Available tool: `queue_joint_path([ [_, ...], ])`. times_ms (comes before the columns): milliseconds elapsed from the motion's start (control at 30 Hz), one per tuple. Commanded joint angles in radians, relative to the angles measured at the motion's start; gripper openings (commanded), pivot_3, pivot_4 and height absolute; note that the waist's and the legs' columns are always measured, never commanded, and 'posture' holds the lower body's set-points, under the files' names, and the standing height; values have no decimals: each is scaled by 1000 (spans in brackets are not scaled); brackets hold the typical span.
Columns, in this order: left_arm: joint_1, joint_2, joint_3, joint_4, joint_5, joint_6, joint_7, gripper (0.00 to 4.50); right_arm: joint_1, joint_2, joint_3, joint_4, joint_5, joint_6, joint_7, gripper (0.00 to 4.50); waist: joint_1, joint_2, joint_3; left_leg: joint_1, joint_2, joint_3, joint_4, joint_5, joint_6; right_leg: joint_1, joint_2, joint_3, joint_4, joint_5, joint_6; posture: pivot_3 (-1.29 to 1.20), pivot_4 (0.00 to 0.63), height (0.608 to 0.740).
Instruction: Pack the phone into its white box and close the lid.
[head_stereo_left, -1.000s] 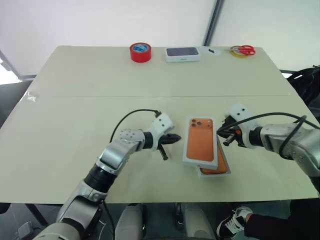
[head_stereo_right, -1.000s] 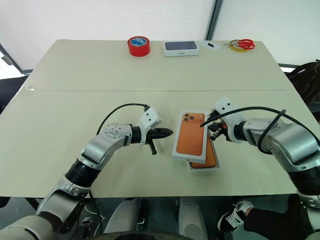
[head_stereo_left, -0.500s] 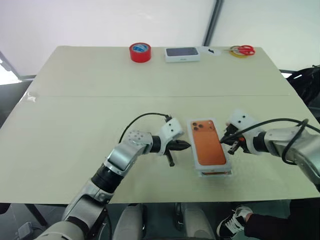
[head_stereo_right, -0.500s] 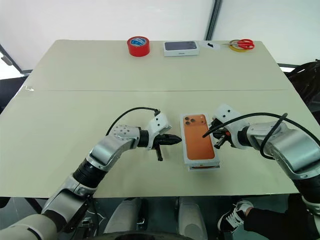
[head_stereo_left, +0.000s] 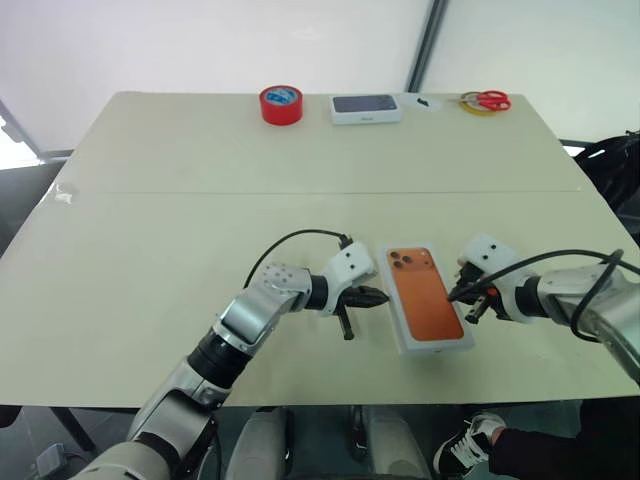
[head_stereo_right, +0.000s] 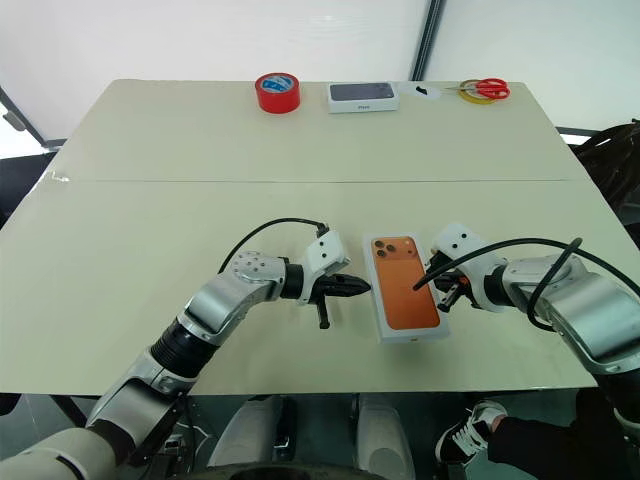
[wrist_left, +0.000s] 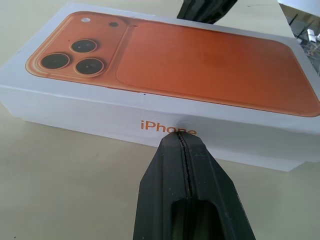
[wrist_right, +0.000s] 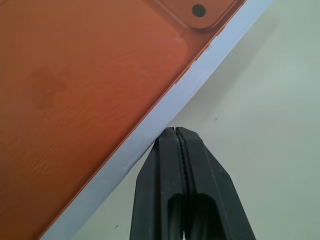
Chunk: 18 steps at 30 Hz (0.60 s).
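Observation:
The lid (head_stereo_left: 425, 296), white with an orange phone picture on top, lies flat on the table near the front edge and covers the white box beneath it. The phone is hidden under the lid. My left gripper (head_stereo_left: 380, 296) is shut, and its tip touches the lid's left side wall (wrist_left: 150, 117) by the printed lettering. My right gripper (head_stereo_left: 457, 294) is shut too, with its tip at the lid's right edge (wrist_right: 150, 130). Neither gripper holds anything.
Along the table's far edge stand a red tape roll (head_stereo_left: 281, 104), a white box with a dark top (head_stereo_left: 365, 107) and red-handled scissors (head_stereo_left: 487, 100). A person's shoe (head_stereo_left: 470, 443) shows below the table's front right corner.
The lid, askew over the base with orange showing beneath, now sits squared over it. The left gripper moved right against the lid's side. The right gripper moved toward the front edge.

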Motion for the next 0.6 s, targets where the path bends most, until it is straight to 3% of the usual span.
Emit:
queue_joint_path([
  [33, -28, -21, -21, -38, 1, -23, -10, 0, 0, -9, -37, -56, -5, -11, 19, 26, 0, 0, 0, 0, 0, 0, 0, 0, 0, 0, 0, 0, 0, 0, 0, 0, 150, 732],
  [333, -14, 16, 40, -24, -13, -13, 0, 0, 35, -59, -108, -37, -37, -58, 64, 26, 0, 0, 0, 0, 0, 0, 0, 0, 0, 0, 0, 0, 0, 0, 0, 0, 150, 732],
  [600, -75, -30, 146, -13, -67, 14, 52, 0, 194, -92, -320, -47, -10, -185, 213, 26, 5, 0, 0, 0, 0, 0, 0, 0, 0, 1, 0, 0, 0, 1, 3, 0, 150, 732],
])
